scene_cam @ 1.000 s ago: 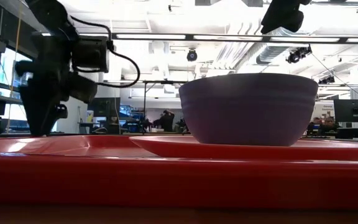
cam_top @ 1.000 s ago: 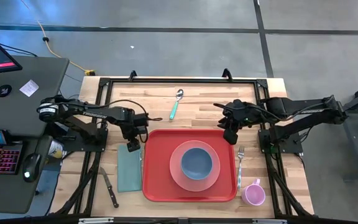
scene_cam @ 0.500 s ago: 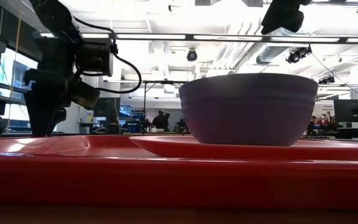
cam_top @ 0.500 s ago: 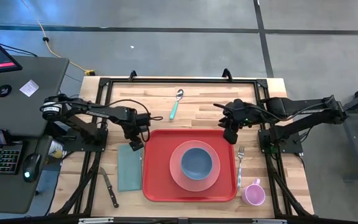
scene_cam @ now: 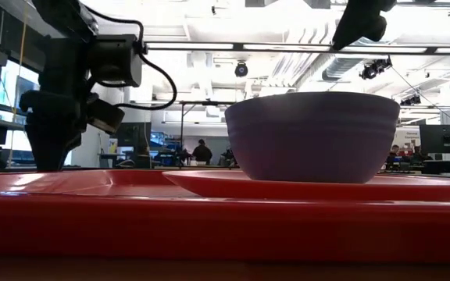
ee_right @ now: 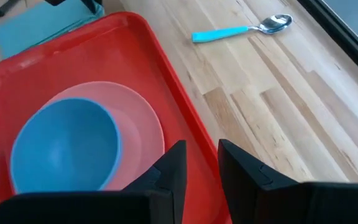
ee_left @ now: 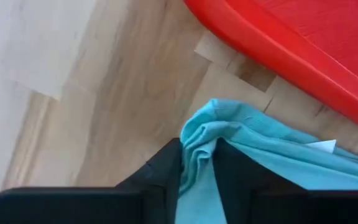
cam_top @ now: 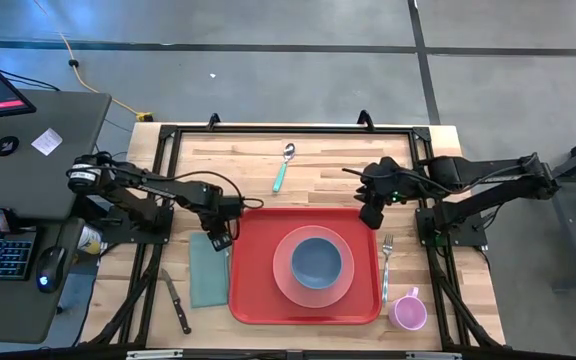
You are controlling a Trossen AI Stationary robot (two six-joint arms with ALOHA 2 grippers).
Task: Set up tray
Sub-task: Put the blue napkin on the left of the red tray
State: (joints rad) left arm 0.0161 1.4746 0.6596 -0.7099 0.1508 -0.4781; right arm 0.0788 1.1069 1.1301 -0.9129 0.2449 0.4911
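The red tray (cam_top: 253,295) lies in the middle of the table and carries a pink plate (cam_top: 286,285) with a blue bowl (cam_top: 316,260) on it. A teal napkin (cam_top: 206,278) lies flat on the wood along the tray's left side. My left gripper (cam_top: 218,240) stands at the napkin's far corner, next to the tray's rim (ee_left: 291,56), and is shut on the cloth (ee_left: 278,168). My right gripper (cam_top: 371,218) hovers over the tray's far right corner (ee_right: 166,68). Its fingers stand a little apart with nothing between them (ee_right: 201,155). My left gripper pinches the napkin's far corner (ee_left: 199,134) between its two fingers, coming from above and pointing down. The cloth is bunched into folds between the fingers (ee_left: 166,171). The remainder of the napkin lies on the table.
A fork (cam_top: 386,262) lies right of the tray, with a pink cup (cam_top: 408,312) near the front right. A teal-handled spoon (cam_top: 283,170) lies at the far middle, also seen as the spoon (ee_right: 241,30). A knife (cam_top: 176,300) lies left of the napkin.
My left gripper has shifted slightly toward the near edge and down onto the napkin's far corner, and the cloth now stands bunched between its fingers. The tray, plate and bowl have stayed put.
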